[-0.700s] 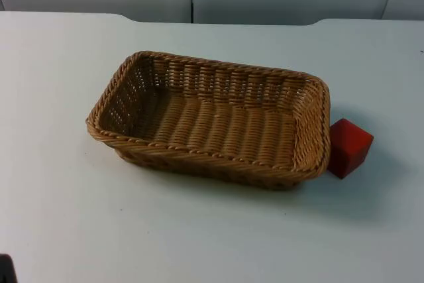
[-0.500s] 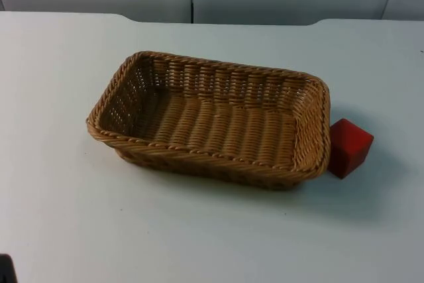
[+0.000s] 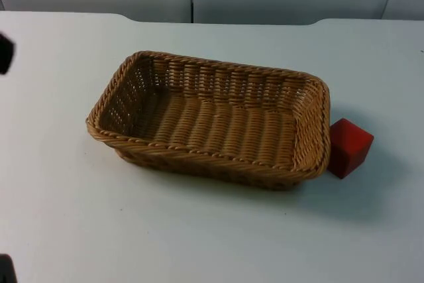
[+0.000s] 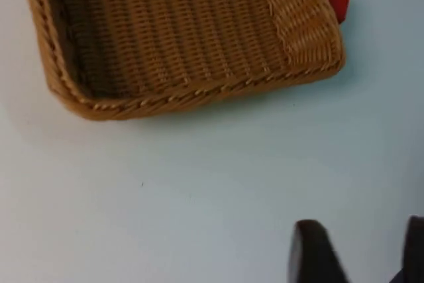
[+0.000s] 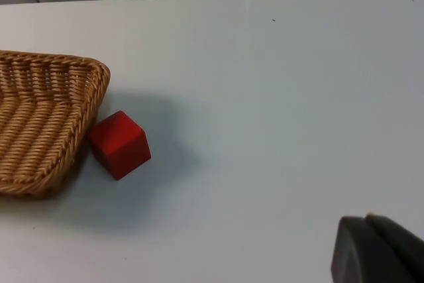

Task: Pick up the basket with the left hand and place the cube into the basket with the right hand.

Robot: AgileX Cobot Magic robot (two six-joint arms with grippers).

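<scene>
Woven tan wicker makes up the basket point(image 3: 211, 118), a shallow rectangular tray that sits flat on the white tabletop point(image 3: 199, 230) near its middle, with nothing inside it. The red cube point(image 3: 349, 147) rests on the tabletop just beside the basket's right end, close against the wall or touching it; which of the two cannot be told.

The task looks to be at its very start: the basket is not lifted and the cube is not picked up. The left gripper point(image 4: 358, 256) hangs above bare tabletop on the near side of the basket, apart from its long near wall, with its two dark fingertips spread and nothing between them. The right gripper point(image 5: 374, 250) is well apart from the cube, off to its right, and whether it is open or closed cannot be told.

The step in hand is judged to be the left arm's approach to the basket. The next move calls for bringing the open fingers over a rim, probably the near or left wall, so that one finger goes inside and one outside, then closing and lifting level. The right arm would then need to reach the cube without knocking the basket beside it.
</scene>
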